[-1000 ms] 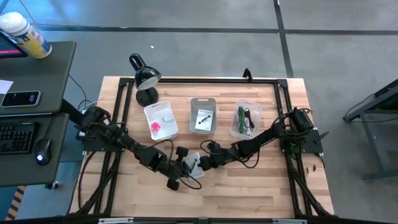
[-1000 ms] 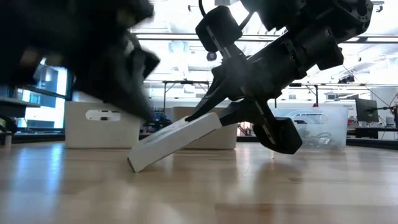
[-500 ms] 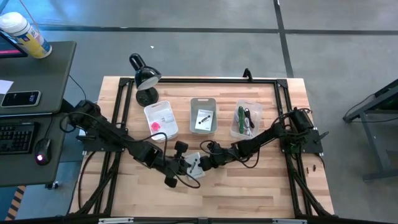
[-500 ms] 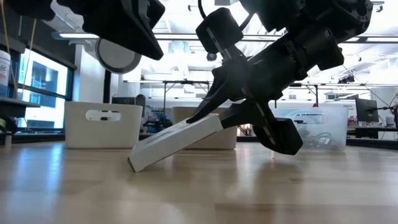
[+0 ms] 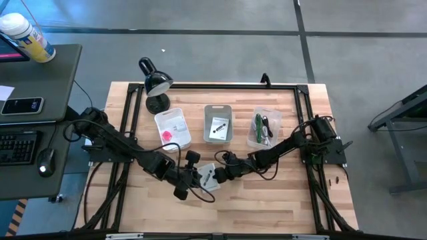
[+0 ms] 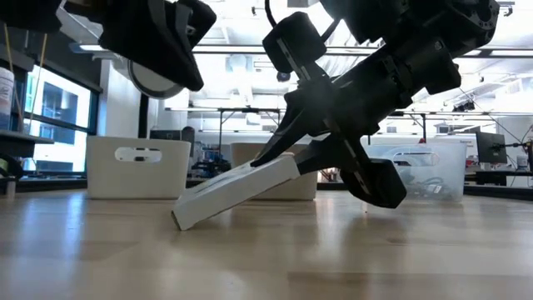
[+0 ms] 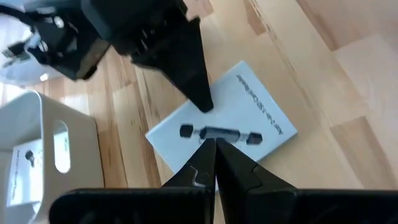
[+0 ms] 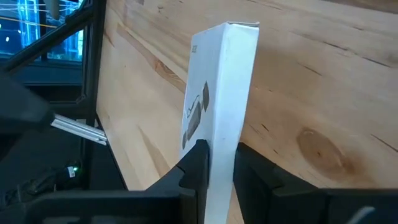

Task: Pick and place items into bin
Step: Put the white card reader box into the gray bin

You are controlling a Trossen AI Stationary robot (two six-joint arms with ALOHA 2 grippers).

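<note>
Wooden table (image 5: 267,200) framed by a black rail, grey floor around it; a desk with keyboard and mouse sits at the left edge of the high view. A black lamp (image 5: 155,84) stands at the table's upper left. Three bins in a row across the upper middle: left bin (image 5: 172,129) holds the pink cube (image 5: 167,137), centre bin (image 5: 218,123) a white flat packet (image 5: 218,128), right bin (image 5: 263,128) the green and black cords (image 5: 261,128).

Left gripper (image 5: 193,175) hangs lower centre, just left of the second white packet (image 5: 207,177), above it; jaws pressed together, empty.

Right gripper (image 5: 218,175) reaches in from the right, its fingers pinching this packet by its edge. In the low view the packet (image 6: 237,190) is tilted, one end on the table, the other raised in the grip.
</note>
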